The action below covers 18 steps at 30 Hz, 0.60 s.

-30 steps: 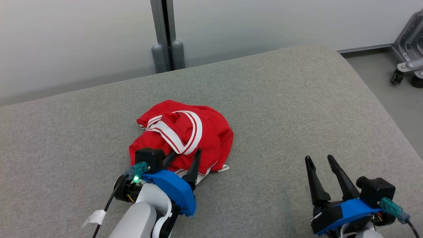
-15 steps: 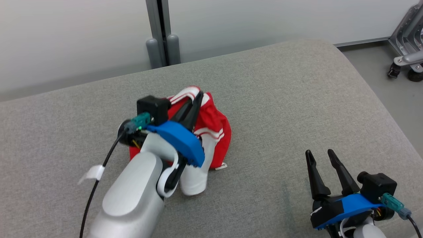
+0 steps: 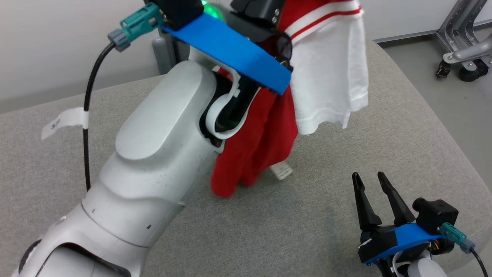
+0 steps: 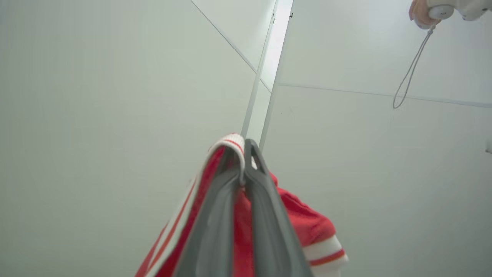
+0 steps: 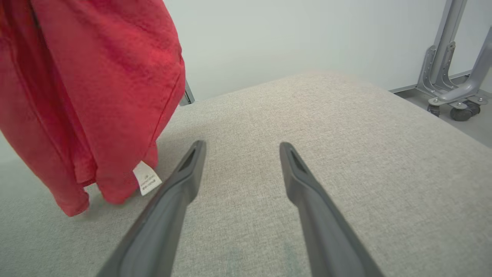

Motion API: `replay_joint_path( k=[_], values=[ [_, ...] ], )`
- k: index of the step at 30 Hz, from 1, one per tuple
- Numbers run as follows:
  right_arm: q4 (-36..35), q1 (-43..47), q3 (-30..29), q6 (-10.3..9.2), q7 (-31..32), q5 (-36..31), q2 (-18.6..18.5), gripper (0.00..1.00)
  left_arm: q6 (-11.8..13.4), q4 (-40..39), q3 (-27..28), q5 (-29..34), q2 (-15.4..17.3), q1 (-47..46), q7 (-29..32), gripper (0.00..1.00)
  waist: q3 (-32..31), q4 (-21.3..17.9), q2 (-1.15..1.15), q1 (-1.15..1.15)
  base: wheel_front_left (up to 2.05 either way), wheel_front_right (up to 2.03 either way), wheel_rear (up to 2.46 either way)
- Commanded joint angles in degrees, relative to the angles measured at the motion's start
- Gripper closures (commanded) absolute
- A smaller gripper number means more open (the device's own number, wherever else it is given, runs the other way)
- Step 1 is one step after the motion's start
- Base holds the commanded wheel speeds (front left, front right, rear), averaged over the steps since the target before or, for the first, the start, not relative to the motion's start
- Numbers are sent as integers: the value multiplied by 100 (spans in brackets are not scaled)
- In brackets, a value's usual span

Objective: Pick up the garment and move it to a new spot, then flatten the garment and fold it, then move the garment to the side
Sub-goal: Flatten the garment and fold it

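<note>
Grey tabletop (image 3: 384,154); left gripper (image 4: 244,144) pinches hanging garment (image 3: 261,146) (right gripper (image 3: 368,175) spread).

There is one garment (image 3: 261,146) with one white label (image 5: 147,182), and one tabletop (image 3: 384,115). There are two grippers, the left gripper (image 4: 246,146) and the right gripper (image 3: 369,176), with two fingers (image 5: 184,181) each, four in all. Off the tabletop there is one metal frame (image 3: 461,50) with two casters (image 3: 467,74) in sight, and one person's hand (image 4: 419,13).
</note>
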Motion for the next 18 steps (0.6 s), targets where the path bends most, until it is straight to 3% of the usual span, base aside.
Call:
replay_joint_path(
  k=[1, 6, 10, 18],
  values=[
    [3, -65, -21, 3, -32, 14, -31, 0, -48, -61, -84, -57, 0, -176, -107, 100, 14, 12, 0, 0, 0, 0, 0],
    [-7, -117, -56, 3, -42, -30, -29, 0, -43, -203, -448, -432, 4, -295, -372, 100, 95, 183, 0, 0, 0, 0, 0],
    [-32, -101, -70, 3, -11, -58, -30, 0, -44, 266, -833, -241, 85, 163, -392, 100, 169, 478, 0, 0, 0, 0, 0],
    [-140, -75, -113, 3, 70, -156, -32, 0, -34, 973, -1435, -367, 945, 1603, -32, 100, 219, 1073, 0, 0, 0, 0, 0]
  ],
)
